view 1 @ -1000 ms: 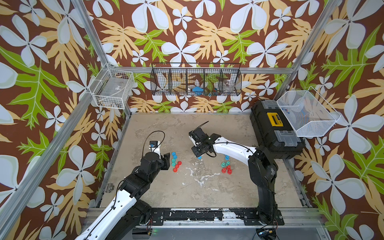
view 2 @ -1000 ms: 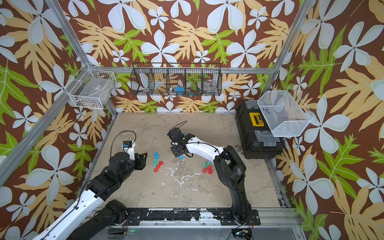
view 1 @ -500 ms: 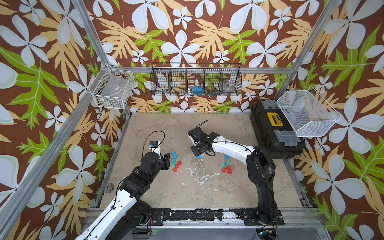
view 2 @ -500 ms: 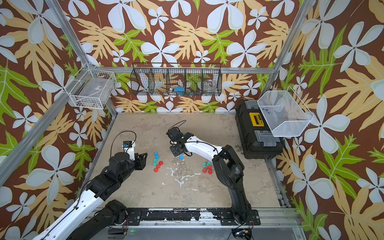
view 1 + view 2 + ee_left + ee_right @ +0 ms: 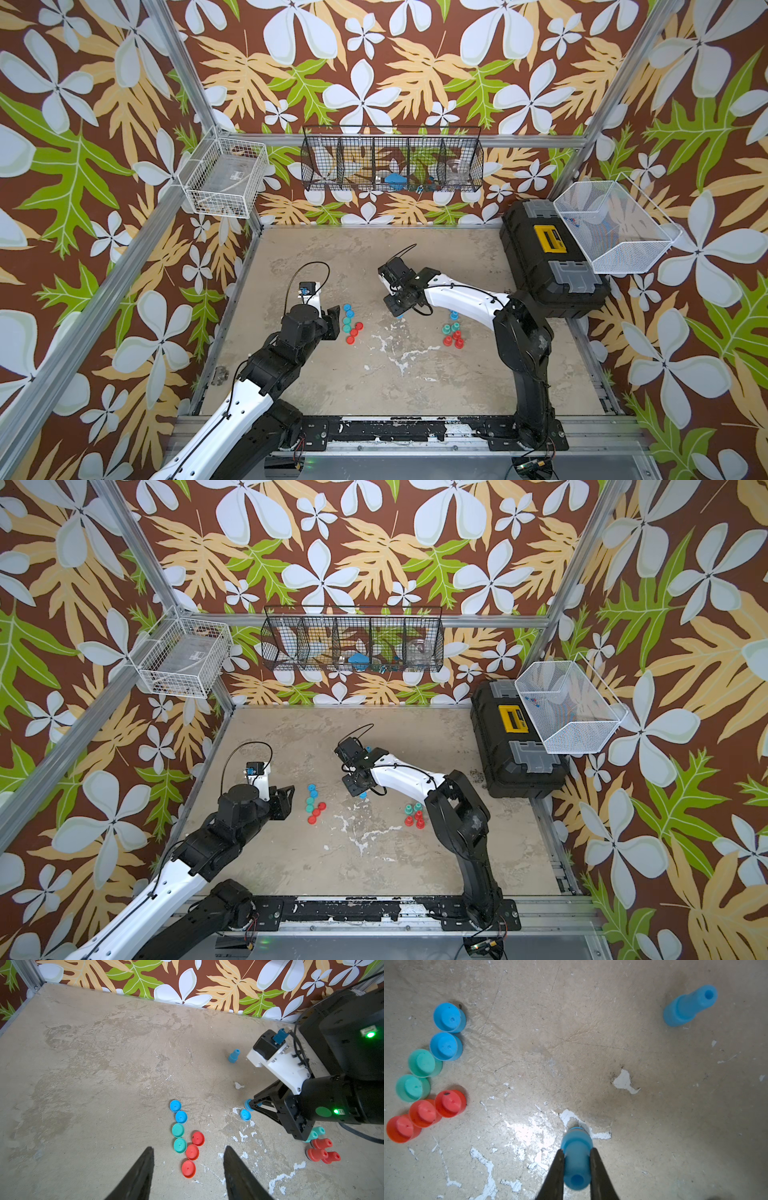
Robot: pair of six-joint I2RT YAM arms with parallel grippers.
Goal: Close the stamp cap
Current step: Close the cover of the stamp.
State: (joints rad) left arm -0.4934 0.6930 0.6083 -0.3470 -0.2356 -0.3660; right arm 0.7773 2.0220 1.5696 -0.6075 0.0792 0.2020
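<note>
Right end effector (image 5: 576, 1151) grips blue stamp (image 5: 576, 1140), well inside table (image 5: 374, 395) edges

The blue stamp (image 5: 576, 1163) was a small stepped plastic peg with a hole in its narrow end. The right gripper (image 5: 576, 1151) pinched it by the narrow stem, tilted, wide base down at the table. The blue cap (image 5: 245, 1114), a shallow round disc, lay flat on the table just beside that base. Touching or apart: couldn't tell. Cap not on.
</note>
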